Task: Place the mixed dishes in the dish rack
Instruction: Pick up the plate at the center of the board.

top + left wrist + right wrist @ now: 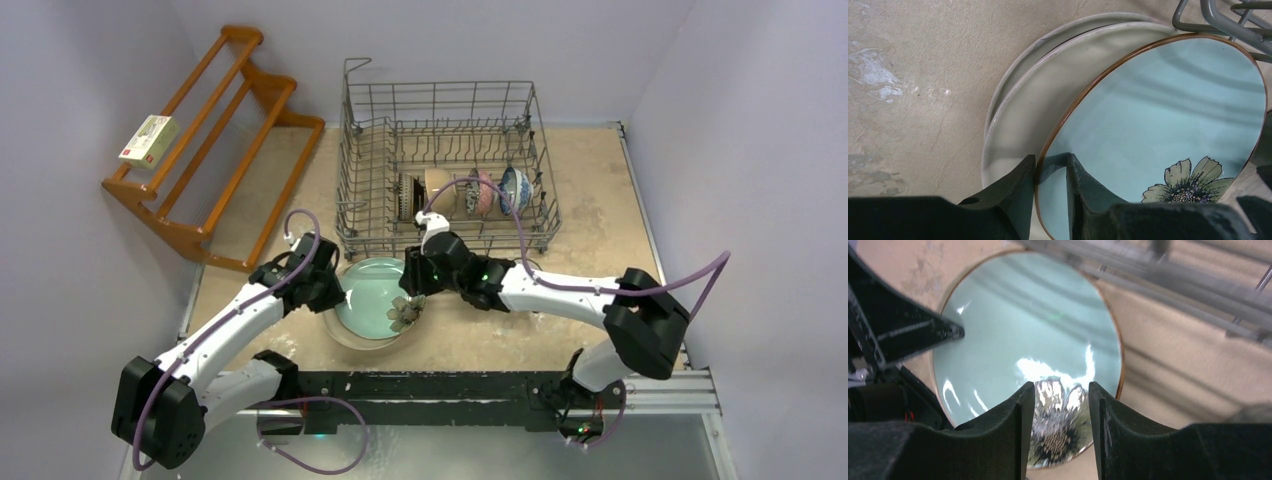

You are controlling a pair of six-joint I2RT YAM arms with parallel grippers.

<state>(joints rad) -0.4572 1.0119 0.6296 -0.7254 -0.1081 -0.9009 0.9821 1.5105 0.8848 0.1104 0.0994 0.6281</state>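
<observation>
The left gripper (1050,161) pinches the rim of the mint green plate (1158,110), lying on a pale plate (1028,105) just before the dish rack (445,125). The right gripper (1062,390) hovers half open, empty.

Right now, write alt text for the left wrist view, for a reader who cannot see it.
The dark fingers of the left gripper straddle the brown rim of a mint green plate painted with a flower. The plate lies on pale beige plates on a tan table, with a corner of the grey dish rack at upper right.

White-black arms (235,325), purple cables (303,212)
</observation>
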